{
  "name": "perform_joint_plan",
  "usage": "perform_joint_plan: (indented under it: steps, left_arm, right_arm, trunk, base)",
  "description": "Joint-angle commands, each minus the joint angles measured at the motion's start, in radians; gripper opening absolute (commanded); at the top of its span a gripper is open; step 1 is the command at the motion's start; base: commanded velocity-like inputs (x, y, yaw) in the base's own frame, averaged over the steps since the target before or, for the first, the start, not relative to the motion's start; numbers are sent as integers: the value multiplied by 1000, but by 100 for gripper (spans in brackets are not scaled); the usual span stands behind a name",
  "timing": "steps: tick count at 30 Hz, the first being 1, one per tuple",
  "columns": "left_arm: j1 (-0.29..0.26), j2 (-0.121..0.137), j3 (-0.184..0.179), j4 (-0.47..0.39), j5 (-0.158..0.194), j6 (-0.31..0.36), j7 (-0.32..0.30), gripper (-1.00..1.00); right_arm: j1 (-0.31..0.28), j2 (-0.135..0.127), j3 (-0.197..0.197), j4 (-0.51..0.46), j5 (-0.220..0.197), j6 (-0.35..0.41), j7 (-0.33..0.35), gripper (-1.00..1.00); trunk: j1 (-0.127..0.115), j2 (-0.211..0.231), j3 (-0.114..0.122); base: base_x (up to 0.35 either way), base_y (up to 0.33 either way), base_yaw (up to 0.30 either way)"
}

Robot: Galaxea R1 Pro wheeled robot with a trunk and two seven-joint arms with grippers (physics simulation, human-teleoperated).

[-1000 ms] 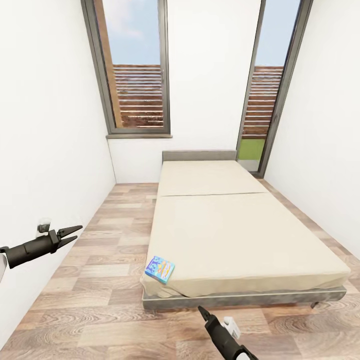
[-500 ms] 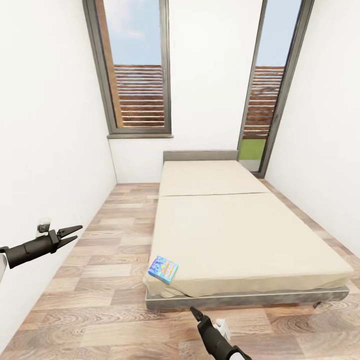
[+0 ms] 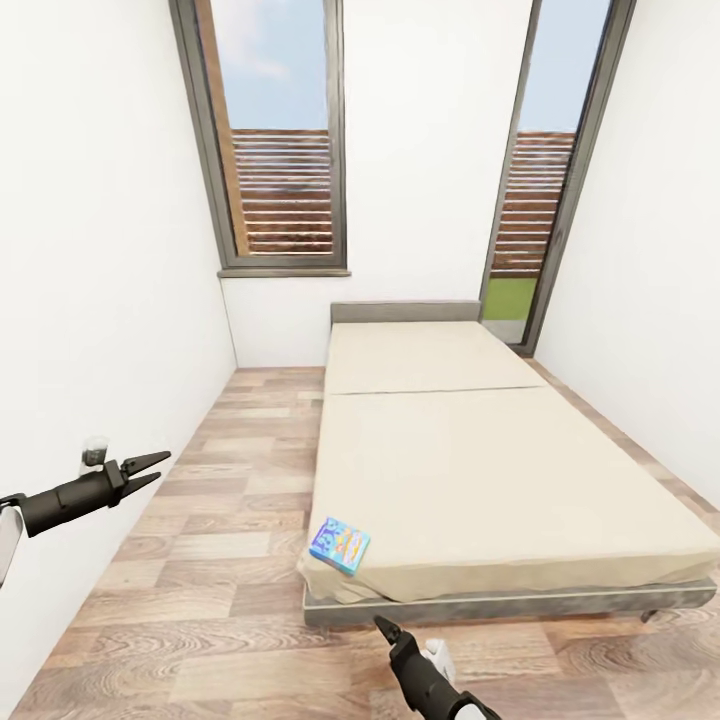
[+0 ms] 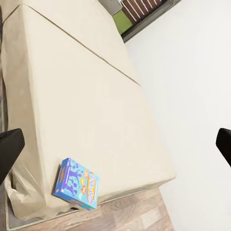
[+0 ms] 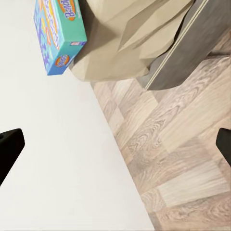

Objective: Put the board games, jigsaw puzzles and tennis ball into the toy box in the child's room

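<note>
One blue board game (image 3: 339,545) with cartoons lies flat on the near left corner of the bed (image 3: 480,470), a beige mattress on a dark grey frame. My left gripper (image 3: 150,468) is open and empty, held over the floor to the left of the bed. In the left wrist view the board game (image 4: 77,183) lies ahead, between the spread fingertips (image 4: 9,149). My right gripper (image 3: 382,628) is open and empty, low over the floor just in front of the bed's foot. From there the board game (image 5: 58,33) shows edge-on. The table, toy box, jigsaw puzzles and tennis ball are out of view.
White walls close in on both sides, the left wall (image 3: 90,300) close to my left arm. Two tall dark-framed windows (image 3: 285,150) stand behind the headboard. A strip of wood plank floor (image 3: 230,480) runs along the bed's left side.
The camera has shifted: bed and board game now sit a little further right and lower. My right gripper shows further left. The left gripper holds its pose.
</note>
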Motion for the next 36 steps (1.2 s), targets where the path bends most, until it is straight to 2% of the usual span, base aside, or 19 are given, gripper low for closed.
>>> perform_joint_plan:
  steps: [1, 22, 36]
  left_arm:
    - [-1, 0, 1, 0, 3, 6, -1, 100]
    - [-1, -2, 0, 0, 4, 6, -1, 100]
    - [-1, -2, 0, 0, 4, 6, -1, 100]
  right_arm:
    - [0, 1, -6, -1, -8, 11, 2, 100]
    - [1, 1, -6, -5, -8, 12, 12, 100]
    - [0, -1, -7, -7, -8, 15, 7, 100]
  trunk:
    - [0, 0, -1]
    - [0, 0, -1]
    - [0, 0, -1]
  base:
    - [43, 54, 0]
    - [118, 51, 0]
    - [15, 5, 0]
